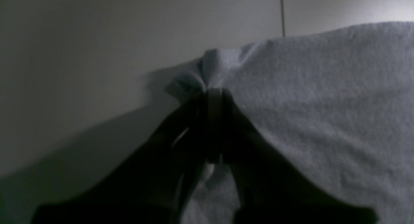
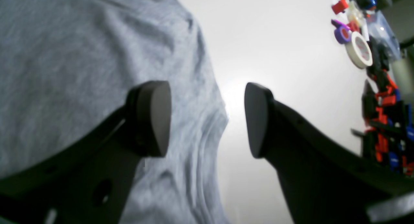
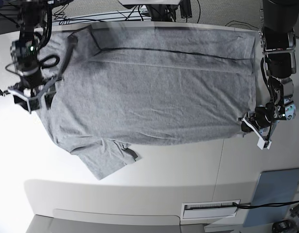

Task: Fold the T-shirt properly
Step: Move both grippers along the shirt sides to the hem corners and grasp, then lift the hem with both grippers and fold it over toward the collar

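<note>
The T-shirt [image 3: 154,92] lies spread flat on the white table [image 3: 178,165], plain grey side up, its long axis running across the base view. One short sleeve [image 3: 103,158] juts out toward the near table edge, with a small crumpled fold where it meets the body. The far edge of the garment reaches the far side of the table, where a dark line crosses the fabric.

The left gripper [image 1: 213,93] is at the shirt's corner on the right side of the base view. Its jaws are closed on a pinch of fabric: the left wrist view shows the cloth bunched into a small peak directly above the fingertips, with the rest of the cloth spreading away to the right.

The right gripper [image 2: 207,119] is at the opposite end of the shirt, on the left side of the base view. Its jaws stand wide apart with nothing between them. One pad [image 2: 155,117] sits over the grey fabric; the other pad [image 2: 255,119] sits over bare table, with the shirt's edge running between the two.

A roll of tape [image 2: 359,49] and a cluster of red, blue and purple parts [image 2: 385,120] lie well apart from the shirt, at the edge of the right wrist view.
</note>
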### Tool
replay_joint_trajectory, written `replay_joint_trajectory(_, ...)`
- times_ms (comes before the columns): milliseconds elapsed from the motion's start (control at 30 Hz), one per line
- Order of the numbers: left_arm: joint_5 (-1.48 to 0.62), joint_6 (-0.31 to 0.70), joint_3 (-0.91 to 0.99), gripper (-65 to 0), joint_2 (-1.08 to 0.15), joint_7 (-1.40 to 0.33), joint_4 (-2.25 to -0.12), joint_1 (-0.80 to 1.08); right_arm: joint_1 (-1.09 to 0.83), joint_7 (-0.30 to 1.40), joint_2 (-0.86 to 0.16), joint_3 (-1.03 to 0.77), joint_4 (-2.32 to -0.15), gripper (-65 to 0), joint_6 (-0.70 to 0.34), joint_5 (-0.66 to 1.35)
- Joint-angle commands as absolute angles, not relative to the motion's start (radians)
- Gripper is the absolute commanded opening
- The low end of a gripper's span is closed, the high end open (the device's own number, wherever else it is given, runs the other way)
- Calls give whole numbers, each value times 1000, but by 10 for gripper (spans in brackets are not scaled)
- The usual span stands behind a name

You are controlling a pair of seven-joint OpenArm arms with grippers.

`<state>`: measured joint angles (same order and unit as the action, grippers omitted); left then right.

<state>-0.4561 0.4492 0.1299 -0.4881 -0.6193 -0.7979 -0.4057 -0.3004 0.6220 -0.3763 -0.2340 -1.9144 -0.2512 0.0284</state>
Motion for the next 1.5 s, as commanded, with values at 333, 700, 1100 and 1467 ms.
replay_joint_trajectory(333,-449,477,131,-650,-507,-634,-806,-424,193,737,-397,-241,-1402,-297,-379,123)
replay_joint_trajectory(700,-445,477,131,-650,-507,-651,-806,-424,635,695,-396,-155,-784,-298,-452,123)
replay_joint_trajectory(1100,-418,477,131,-650,-507,-647,-806,-424,812,523,-395,169,-336,-300,-385,89)
replay_joint_trajectory(1467,-415,477,131,-650,-508,-619,-808,-424,812,580,-396,216,-340,-638,-379,89)
